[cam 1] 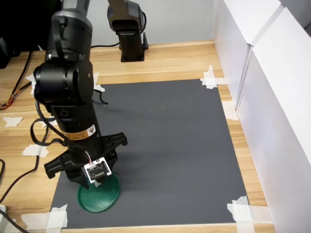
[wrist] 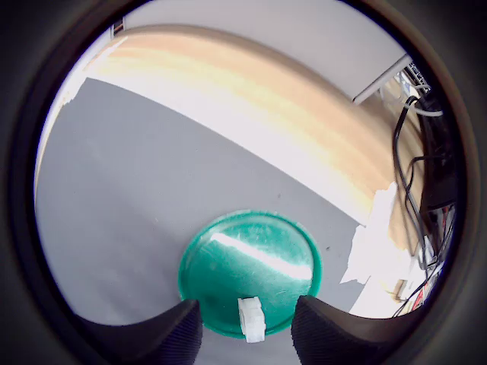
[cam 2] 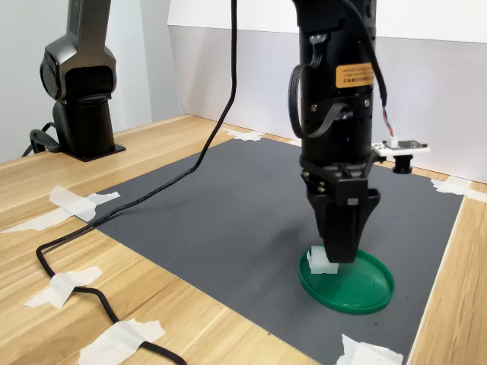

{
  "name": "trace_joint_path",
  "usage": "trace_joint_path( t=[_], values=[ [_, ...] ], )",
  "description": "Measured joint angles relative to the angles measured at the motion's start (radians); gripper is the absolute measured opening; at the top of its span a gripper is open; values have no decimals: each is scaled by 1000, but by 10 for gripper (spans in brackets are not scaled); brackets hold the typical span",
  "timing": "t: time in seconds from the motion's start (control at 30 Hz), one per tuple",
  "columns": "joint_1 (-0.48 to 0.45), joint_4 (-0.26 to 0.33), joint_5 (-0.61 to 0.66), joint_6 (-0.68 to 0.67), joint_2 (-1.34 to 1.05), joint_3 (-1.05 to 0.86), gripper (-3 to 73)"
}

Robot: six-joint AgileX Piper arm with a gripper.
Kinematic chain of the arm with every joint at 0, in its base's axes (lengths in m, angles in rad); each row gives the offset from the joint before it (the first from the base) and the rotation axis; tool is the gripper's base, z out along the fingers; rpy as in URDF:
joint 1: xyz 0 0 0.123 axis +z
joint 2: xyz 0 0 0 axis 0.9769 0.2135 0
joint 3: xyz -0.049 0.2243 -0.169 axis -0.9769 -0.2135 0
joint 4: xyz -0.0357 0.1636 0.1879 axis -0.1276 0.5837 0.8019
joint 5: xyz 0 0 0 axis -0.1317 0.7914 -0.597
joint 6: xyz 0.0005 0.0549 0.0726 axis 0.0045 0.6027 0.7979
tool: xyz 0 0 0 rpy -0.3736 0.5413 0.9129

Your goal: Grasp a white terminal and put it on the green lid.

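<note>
The green lid (cam 1: 106, 196) (wrist: 243, 258) (cam 2: 358, 285) lies flat on the grey mat (cam 1: 170, 145), near the mat's front left corner in the first exterior view. The white terminal (wrist: 251, 321) (cam 2: 320, 262) rests at the lid's rim. My gripper (cam 1: 97, 183) (wrist: 247, 304) (cam 2: 341, 255) points straight down over that edge of the lid. It is open: in the wrist view its dark fingers (wrist: 179, 331) stand on either side of the terminal with a gap on each side. In the first exterior view the arm hides the terminal.
A second black arm base (cam 1: 130, 34) (cam 2: 76, 84) stands on the wooden table behind the mat. White panels (cam 1: 272, 97) wall off the first exterior view's right. A black cable (cam 2: 114, 220) trails across the mat's edge. White tape pieces (cam 2: 68, 201) hold the mat's corners.
</note>
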Motion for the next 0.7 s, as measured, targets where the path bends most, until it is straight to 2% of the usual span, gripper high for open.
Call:
trace_joint_path(
  t=[0.23,0.33,0.4,0.53,0.63,0.7],
  values=[
    [0,46,-21,11,-179,0,513],
    [0,46,-20,44,-266,0,478],
    [0,46,-20,75,-326,-3,420],
    [0,59,-29,136,-471,-51,248],
    [0,69,-72,184,-600,-137,100],
    [0,70,-111,223,-690,-210,34]
  ],
)
